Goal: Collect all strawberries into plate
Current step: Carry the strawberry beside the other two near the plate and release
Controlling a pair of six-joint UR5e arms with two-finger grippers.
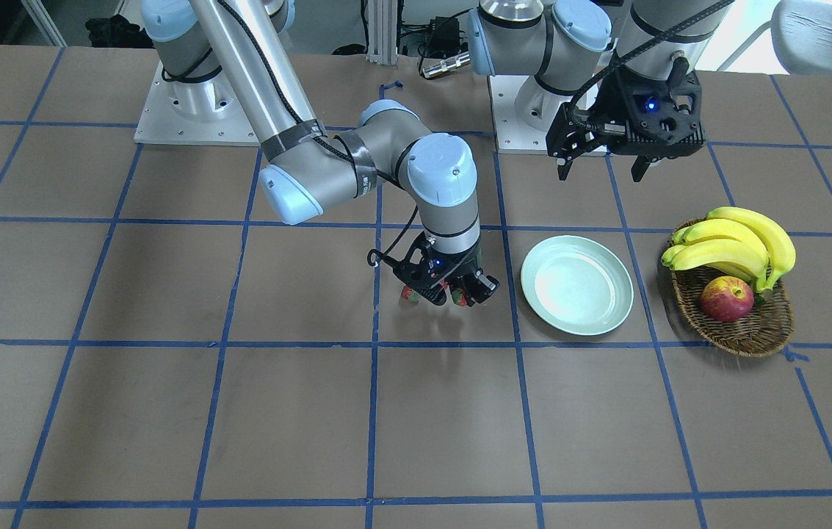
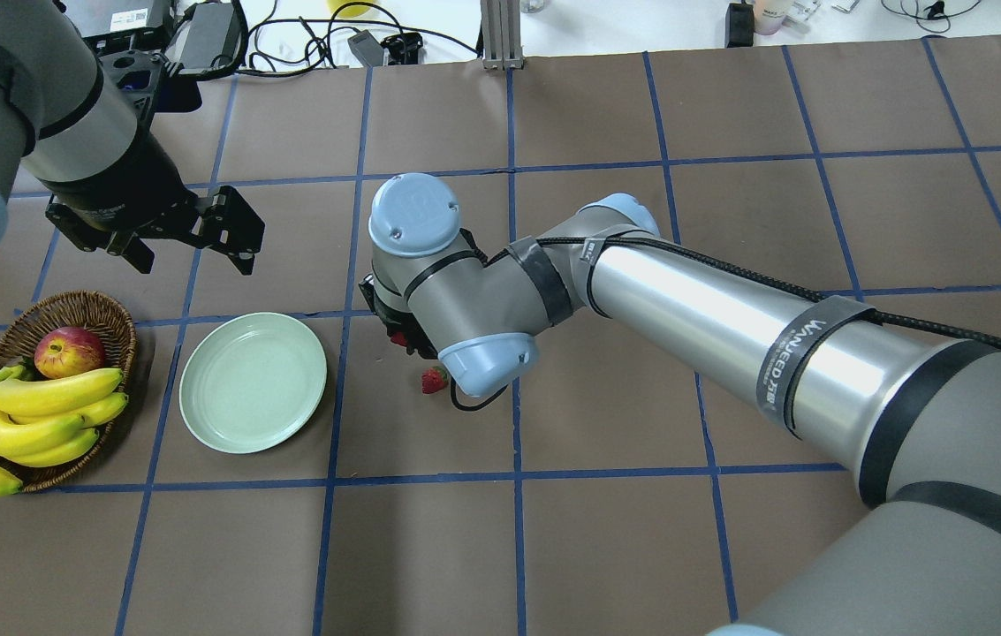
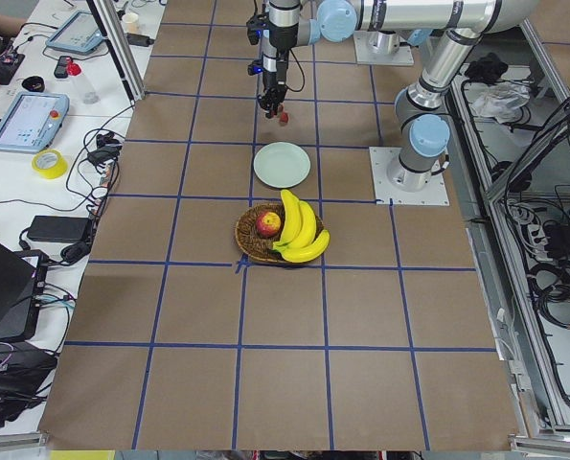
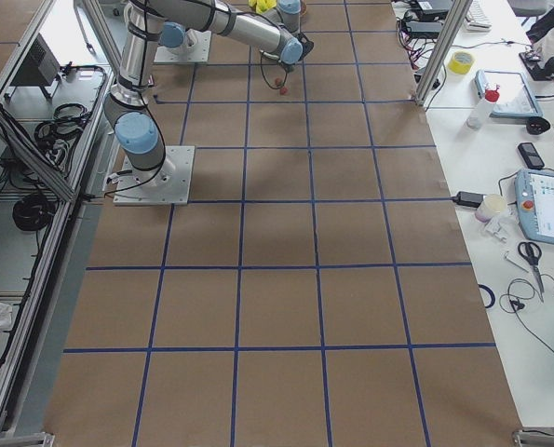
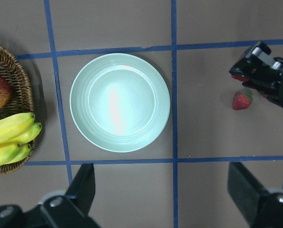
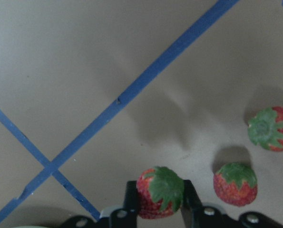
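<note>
My right gripper (image 1: 441, 292) is low over the table, left of the plate in the front-facing view. In the right wrist view its fingers (image 6: 189, 202) press both sides of one strawberry (image 6: 156, 194). Two other strawberries (image 6: 235, 184) (image 6: 270, 128) lie on the table beside it. One strawberry (image 2: 434, 380) shows in the overhead view. The pale mint plate (image 1: 577, 285) (image 2: 253, 382) (image 5: 120, 102) holds nothing. My left gripper (image 1: 599, 173) (image 2: 186, 256) hangs open and empty above the table behind the plate.
A wicker basket (image 1: 750, 334) (image 2: 102, 309) with bananas (image 1: 739, 239) and a red-yellow apple (image 1: 726, 299) stands right beside the plate, away from the strawberries. Blue tape lines grid the brown table. The arm bases stand at the table's back.
</note>
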